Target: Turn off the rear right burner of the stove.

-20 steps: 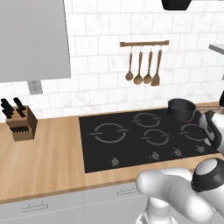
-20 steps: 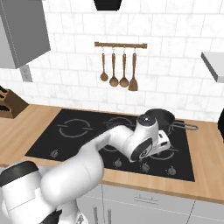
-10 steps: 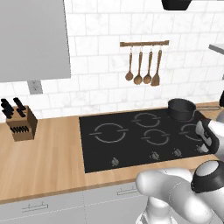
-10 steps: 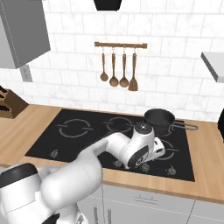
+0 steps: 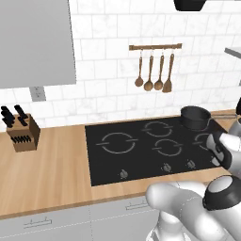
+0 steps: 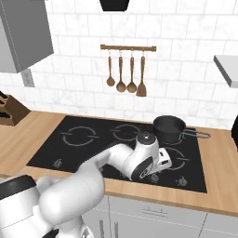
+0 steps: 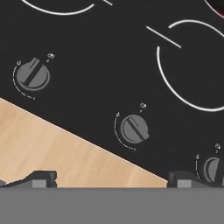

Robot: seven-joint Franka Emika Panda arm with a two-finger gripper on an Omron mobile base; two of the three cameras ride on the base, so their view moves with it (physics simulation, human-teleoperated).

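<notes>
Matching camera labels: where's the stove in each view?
Left base view: stove sits centre to right, set into the wooden counter.
Right base view: centre, partly behind the arm.
Hand view: top and right, counter lower left.
Shared landmark: the front row of knobs.

no readable words or numbers; the stove (image 7: 109, 52) bears only tiny white burner symbols and arc scales beside each knob (image 7: 134, 129), too small to read.

Base views flank; hand close (overhead).
</notes>
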